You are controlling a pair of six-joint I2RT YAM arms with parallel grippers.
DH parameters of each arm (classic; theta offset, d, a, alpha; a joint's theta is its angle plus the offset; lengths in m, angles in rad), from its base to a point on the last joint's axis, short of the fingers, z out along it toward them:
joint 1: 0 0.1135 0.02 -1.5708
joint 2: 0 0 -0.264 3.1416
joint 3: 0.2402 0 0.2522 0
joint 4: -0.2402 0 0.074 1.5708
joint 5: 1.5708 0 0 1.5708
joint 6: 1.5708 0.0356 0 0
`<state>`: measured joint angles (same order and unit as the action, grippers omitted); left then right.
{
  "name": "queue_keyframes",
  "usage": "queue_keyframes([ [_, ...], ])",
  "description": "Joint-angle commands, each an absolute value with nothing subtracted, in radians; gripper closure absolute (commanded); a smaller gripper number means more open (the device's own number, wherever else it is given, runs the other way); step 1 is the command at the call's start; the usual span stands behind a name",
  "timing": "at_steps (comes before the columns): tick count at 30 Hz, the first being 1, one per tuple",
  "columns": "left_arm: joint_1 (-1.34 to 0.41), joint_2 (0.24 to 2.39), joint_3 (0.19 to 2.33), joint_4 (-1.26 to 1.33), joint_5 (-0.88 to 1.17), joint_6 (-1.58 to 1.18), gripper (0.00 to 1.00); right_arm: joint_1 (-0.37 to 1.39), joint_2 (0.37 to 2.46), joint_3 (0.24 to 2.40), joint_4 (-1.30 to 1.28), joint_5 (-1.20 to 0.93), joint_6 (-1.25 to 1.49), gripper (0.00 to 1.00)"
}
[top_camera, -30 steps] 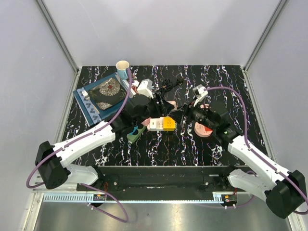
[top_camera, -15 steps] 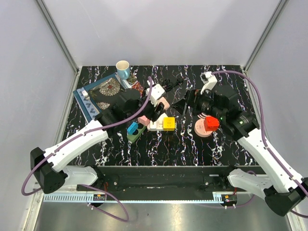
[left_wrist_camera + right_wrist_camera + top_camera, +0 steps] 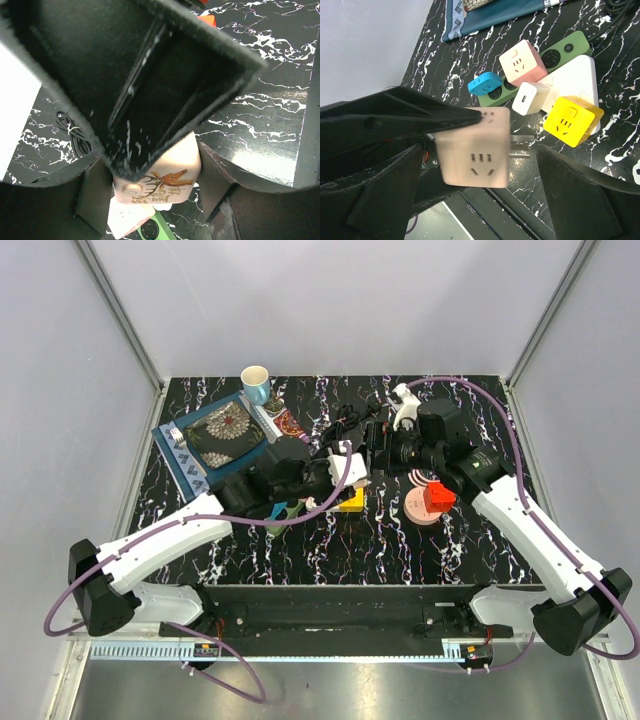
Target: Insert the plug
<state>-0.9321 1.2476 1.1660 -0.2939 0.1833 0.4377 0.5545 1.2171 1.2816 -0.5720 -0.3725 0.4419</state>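
A pale pink cube plug [image 3: 472, 150] with a deer print [image 3: 160, 175] hangs in the air, its metal prongs [image 3: 520, 146] pointing to the right in the right wrist view. My left gripper [image 3: 156, 187] is shut on it, over the middle of the table [image 3: 345, 465]. My right gripper [image 3: 378, 452] is open wide, its fingers [image 3: 570, 190] standing apart on either side of the cube without touching it. Below lie a white power strip [image 3: 580, 75] with a yellow cube [image 3: 572, 120], and a green strip [image 3: 565, 47] carrying a pink cube [image 3: 522, 62] and a blue plug [image 3: 485, 84].
A blue mat with a patterned plate [image 3: 210, 435] and a paper cup [image 3: 255, 380] sit at the back left. A pink disc with a red block [image 3: 430, 500] lies on the right. Black cables [image 3: 345, 420] lie at the back centre.
My left gripper has carried the pink cube rightwards and nearer. My right gripper has moved left to meet it, and its open fingers now flank the cube.
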Motion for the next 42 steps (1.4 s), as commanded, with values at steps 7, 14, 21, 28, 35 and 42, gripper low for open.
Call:
queue_keyframes([
  [7,-0.945,1.310,1.264,-0.163,0.176,0.449,0.92,0.558,1.187,1.263,-0.571,-0.454,0.391,0.02],
  [14,-0.948,1.315,1.270,-0.147,0.152,0.422,0.92,0.558,1.198,1.209,-0.568,-0.420,0.376,0.10],
  [21,-0.946,1.321,1.266,-0.135,0.101,0.370,0.69,0.558,1.184,1.186,-0.542,-0.427,0.341,0.63],
  [28,-0.946,1.257,1.218,-0.097,-0.049,0.177,0.01,0.557,1.117,1.103,-0.410,-0.376,0.364,1.00],
  [35,-0.943,1.131,1.100,-0.071,-0.084,-0.067,0.01,0.558,1.019,0.924,-0.158,-0.322,0.371,1.00],
  [42,-0.942,1.034,0.983,0.110,-0.230,-0.377,0.01,0.557,0.953,0.723,0.097,-0.334,0.361,1.00],
])
